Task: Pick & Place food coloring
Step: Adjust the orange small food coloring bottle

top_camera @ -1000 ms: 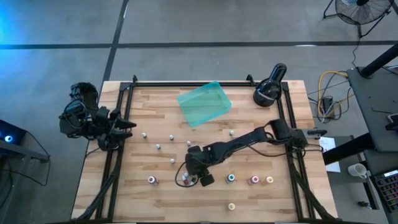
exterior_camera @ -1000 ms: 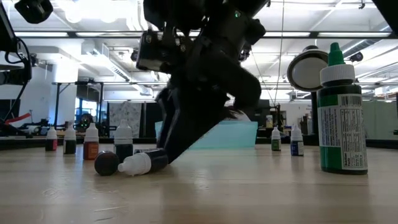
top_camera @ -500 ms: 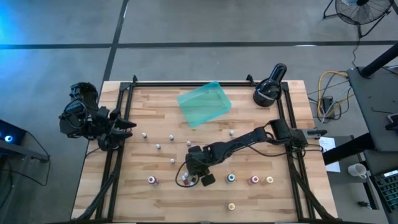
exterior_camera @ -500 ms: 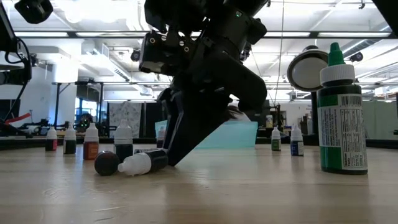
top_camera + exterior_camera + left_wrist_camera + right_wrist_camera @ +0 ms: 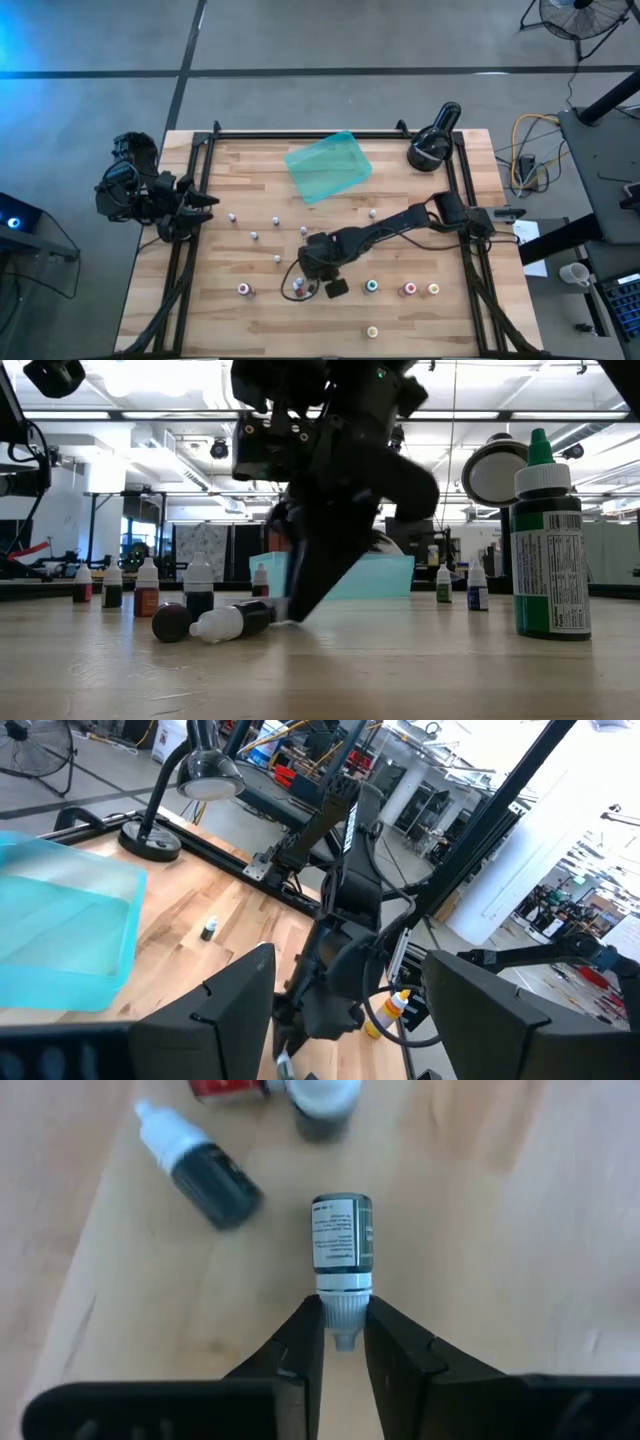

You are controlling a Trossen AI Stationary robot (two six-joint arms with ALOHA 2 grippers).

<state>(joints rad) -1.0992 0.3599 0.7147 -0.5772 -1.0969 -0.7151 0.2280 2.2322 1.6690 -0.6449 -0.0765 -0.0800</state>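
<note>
Both arms are matte black, built of jointed segments with exposed cabling. Each gripper has two flat, tapered black fingers [image 5: 300, 1342].

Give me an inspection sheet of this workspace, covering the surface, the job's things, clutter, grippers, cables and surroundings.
Surface: wooden table, slatted top inside a black frame.
Job's things: food coloring bottles scattered over the table; one dark bottle in the right gripper, another lies tipped beside it.
Clutter: teal tray and black lamp at the far edge.
Grippers: right gripper shut on the dark bottle's cap, mid-table; left gripper open, waiting at the left edge.
Cables: yellow cables on the floor, right.
Surroundings: fan, concrete floor.
</note>
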